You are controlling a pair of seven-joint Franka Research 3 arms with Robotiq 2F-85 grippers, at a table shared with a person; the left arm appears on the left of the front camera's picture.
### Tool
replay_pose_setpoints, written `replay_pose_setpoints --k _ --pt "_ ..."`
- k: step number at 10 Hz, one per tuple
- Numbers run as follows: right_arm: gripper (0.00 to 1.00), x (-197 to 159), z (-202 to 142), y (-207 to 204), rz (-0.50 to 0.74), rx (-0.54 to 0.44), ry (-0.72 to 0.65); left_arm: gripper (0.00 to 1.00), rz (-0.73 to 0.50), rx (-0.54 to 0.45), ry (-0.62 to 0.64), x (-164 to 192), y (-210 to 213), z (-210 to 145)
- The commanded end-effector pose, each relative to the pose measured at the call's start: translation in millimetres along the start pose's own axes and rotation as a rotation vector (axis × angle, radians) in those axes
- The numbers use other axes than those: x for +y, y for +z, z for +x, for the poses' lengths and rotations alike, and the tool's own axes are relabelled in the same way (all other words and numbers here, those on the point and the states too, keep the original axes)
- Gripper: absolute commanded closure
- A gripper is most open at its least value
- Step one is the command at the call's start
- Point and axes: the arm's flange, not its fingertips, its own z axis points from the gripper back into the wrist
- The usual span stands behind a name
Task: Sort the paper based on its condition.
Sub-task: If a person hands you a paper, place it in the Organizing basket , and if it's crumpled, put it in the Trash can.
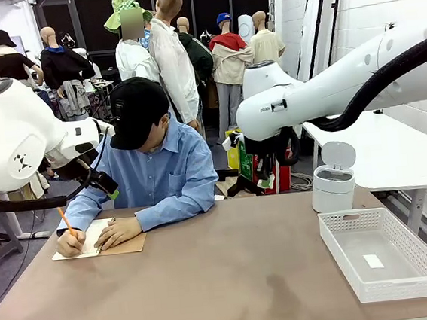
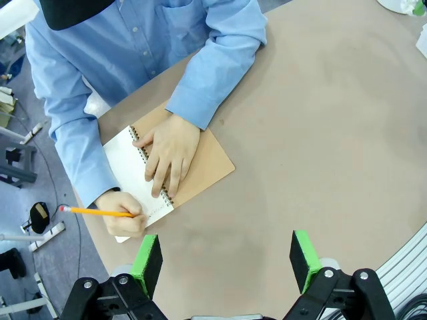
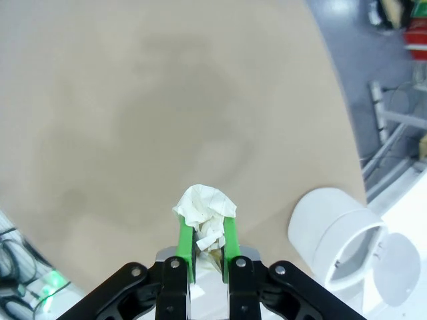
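Note:
My right gripper [image 3: 208,227] is shut on a crumpled wad of white paper [image 3: 203,203], which bulges out above the green fingertips; it hangs high over the bare brown table [image 3: 133,120]. My left gripper [image 2: 227,257] is open with nothing between its pads, high above the table's left part. Below it, a person writes with a yellow pencil [image 2: 97,212] on the white page of a spiral notebook with a brown cover [image 2: 207,167], the other hand flat on it. From the front, the notebook [image 1: 123,246] lies at the far left of the table.
A white lidded bin [image 1: 333,182] with its lid flipped up stands at the table's far right; the right wrist view has the bin [image 3: 333,230] just right of the gripper. A white mesh basket [image 1: 343,249] at the right front holds a small white scrap [image 1: 373,260].

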Motion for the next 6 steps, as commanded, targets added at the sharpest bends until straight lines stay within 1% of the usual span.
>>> replay_pose_setpoints --k 1,3,6 --pt "0.8 -37 -16 0 -0.102 0.006 -0.044 0.0 -0.003 -0.001 0.001 0 0 0" --pt "0.8 -66 -34 -4 -0.18 0.035 -0.099 0.0 -0.003 -0.001 0.001 0 0 0" --pt "0.8 -108 -59 -10 -0.246 0.063 -0.132 0.0 -0.003 -0.001 0.001 0 0 0"
